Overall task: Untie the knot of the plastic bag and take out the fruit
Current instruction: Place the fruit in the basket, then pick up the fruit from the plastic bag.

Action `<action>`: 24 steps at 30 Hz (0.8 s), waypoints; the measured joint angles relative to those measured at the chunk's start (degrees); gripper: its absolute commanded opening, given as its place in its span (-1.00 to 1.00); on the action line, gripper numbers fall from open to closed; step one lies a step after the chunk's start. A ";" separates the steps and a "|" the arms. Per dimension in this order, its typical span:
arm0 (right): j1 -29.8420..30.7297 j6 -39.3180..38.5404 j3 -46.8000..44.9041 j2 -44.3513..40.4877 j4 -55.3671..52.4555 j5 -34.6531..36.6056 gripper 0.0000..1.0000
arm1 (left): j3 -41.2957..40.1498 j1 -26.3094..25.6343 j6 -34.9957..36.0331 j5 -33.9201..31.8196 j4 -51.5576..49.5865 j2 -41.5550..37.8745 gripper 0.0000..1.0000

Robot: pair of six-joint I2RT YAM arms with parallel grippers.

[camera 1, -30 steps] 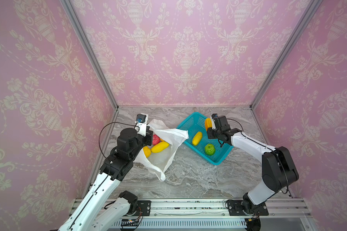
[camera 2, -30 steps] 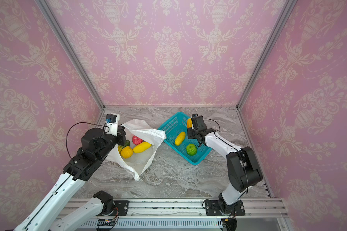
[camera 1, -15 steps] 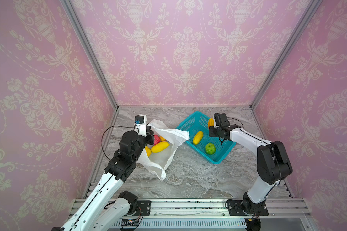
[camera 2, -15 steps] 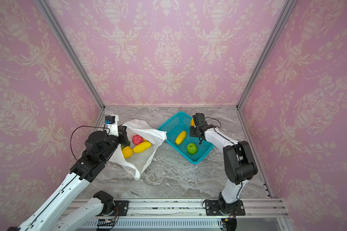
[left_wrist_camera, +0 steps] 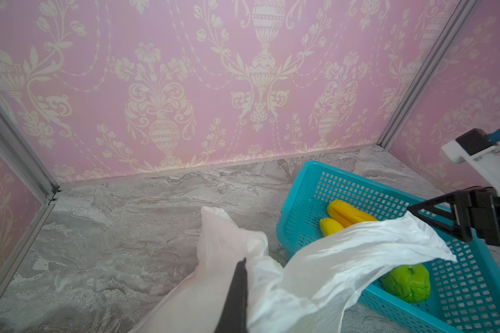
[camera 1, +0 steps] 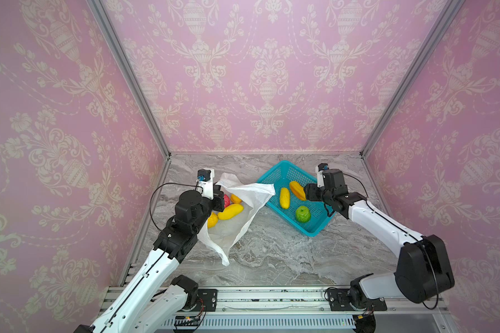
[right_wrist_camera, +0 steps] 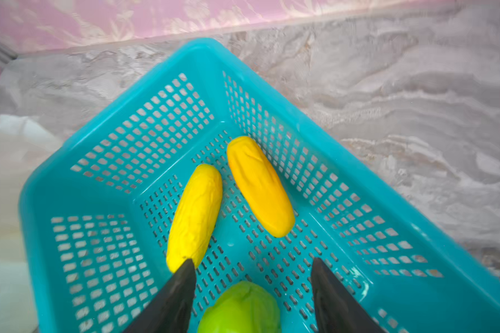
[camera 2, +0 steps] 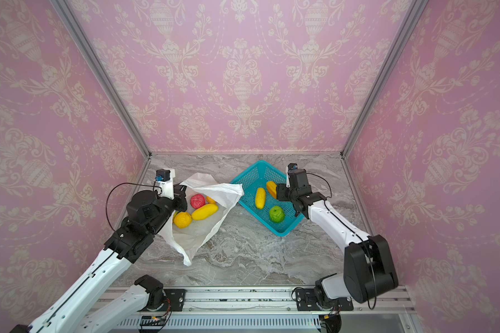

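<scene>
Untied plastic bag [camera 1: 254, 193] lies mouth-open on desk [camera 1: 272, 259]; left hand [camera 2: 182, 192] pinched shut on its rim; right hand [right_wrist_camera: 251, 263] half-open, empty, over basket [camera 1: 312, 232]; three fruit [camera 1: 284, 197] in basket, about four left bagged.

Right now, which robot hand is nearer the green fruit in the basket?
Right. The right hand hangs open over the basket, just beside the green fruit; the left hand grips the white bag, farther off.

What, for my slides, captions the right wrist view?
Open right gripper over teal basket holding yellow fruit, orange fruit, green fruit.
</scene>
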 measured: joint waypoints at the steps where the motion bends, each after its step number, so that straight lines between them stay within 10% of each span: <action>1: 1.90 -0.76 -0.74 -3.17 0.42 0.37 0.04 | 0.00 0.00 0.02 0.00 0.00 -0.26 -1.00; 10: 29.24 -13.27 -6.08 -22.49 10.05 -5.29 -0.04 | 0.00 0.00 0.00 0.70 0.00 -0.66 -1.00; 15: 40.85 -23.37 -5.18 -13.22 11.34 -6.80 -0.06 | 0.00 0.00 0.00 0.85 0.00 -0.66 -1.00; 24: 42.66 -34.62 -0.13 11.30 14.88 -7.76 -0.21 | 0.00 -0.02 -0.04 1.49 -0.22 -0.66 -1.00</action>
